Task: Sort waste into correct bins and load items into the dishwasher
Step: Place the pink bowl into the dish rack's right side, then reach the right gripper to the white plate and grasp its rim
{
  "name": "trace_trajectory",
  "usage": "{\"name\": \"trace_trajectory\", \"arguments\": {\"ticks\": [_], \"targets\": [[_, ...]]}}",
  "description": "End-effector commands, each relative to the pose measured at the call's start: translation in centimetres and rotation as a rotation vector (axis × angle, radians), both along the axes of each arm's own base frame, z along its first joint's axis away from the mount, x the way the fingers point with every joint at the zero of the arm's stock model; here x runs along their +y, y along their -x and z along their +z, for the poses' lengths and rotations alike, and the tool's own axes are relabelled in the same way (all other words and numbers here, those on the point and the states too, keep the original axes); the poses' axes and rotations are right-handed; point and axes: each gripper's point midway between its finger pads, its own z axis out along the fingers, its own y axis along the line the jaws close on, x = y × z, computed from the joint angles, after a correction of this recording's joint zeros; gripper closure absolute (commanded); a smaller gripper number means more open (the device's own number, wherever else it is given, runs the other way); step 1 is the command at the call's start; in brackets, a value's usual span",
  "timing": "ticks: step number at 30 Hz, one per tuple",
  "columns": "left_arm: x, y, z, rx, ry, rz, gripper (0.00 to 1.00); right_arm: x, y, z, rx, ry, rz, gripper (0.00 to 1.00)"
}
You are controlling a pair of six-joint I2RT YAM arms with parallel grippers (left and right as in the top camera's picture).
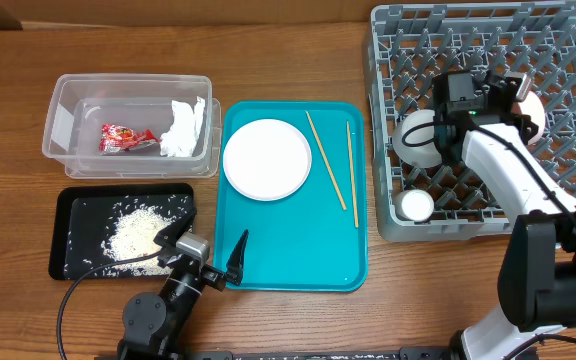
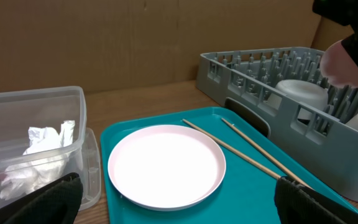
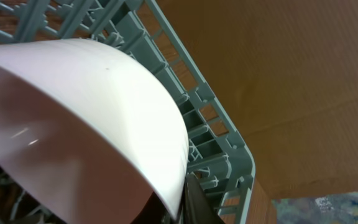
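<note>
Altogether two chopsticks, one plate, one napkin.

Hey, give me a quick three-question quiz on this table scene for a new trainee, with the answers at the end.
1. True or false: the two chopsticks lie inside the dish rack.
2. Multiple choice: what is in the clear tub? A) loose rice. B) a red wrapper and a napkin. C) a small cup.
3. Fill in the blank: the white plate rests on the ____ tray.

Key: 1 false, they lie on the teal tray beside the plate. 2 B. 3 teal.
</note>
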Motion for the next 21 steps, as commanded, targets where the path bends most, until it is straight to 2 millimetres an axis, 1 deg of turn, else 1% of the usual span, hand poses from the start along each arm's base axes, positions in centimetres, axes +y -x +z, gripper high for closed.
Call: {"name": "trace_trajectory", "arguments": {"ticks": [1, 3, 4, 9, 12, 16, 19, 21], "targets": [[0.0, 0.0, 0.0, -0.011, -0.012, -0.005, 0.00, 3.7, -1.0, -1.4, 0.034, -0.065, 0.107, 0.92], [0.0, 0.0, 0.0, -0.012, -0.011, -0.005, 0.00, 5.1, -1.3, -1.6, 0.036, -0.078, 0.143, 0.73], [0.0, 0.0, 0.0, -0.012, -0.012, -0.006, 0.00, 5.8, -1.5, -1.7, 0.038, -0.083, 0.162, 0.72], [0.0, 0.0, 0.0, -0.011, -0.012, -0.006, 0.00, 9.0, -1.8, -1.7, 0.044, -0.087, 0.242, 0.72], [0.0, 0.0, 0.0, -0.011, -0.011, -0.006, 0.00, 11.3, -1.8, -2.0, 0.063, -0.162, 0.304, 0.72], [0.0, 0.0, 0.0, -0.011, -0.012, -0.006, 0.00, 15.0, -1.5, -2.1, 0.052, -0.396, 0.372, 0.73], [0.0, 0.0, 0.0, -0.011, -0.012, -0.006, 0.00, 19.2, -0.5, -1.8, 0.089, -0.653, 0.464, 0.72], [0.0, 0.0, 0.0, -0.011, -0.011, -0.006, 0.00, 22.6, 0.5, -1.4, 0.121, -0.836, 0.537, 0.69]]}}
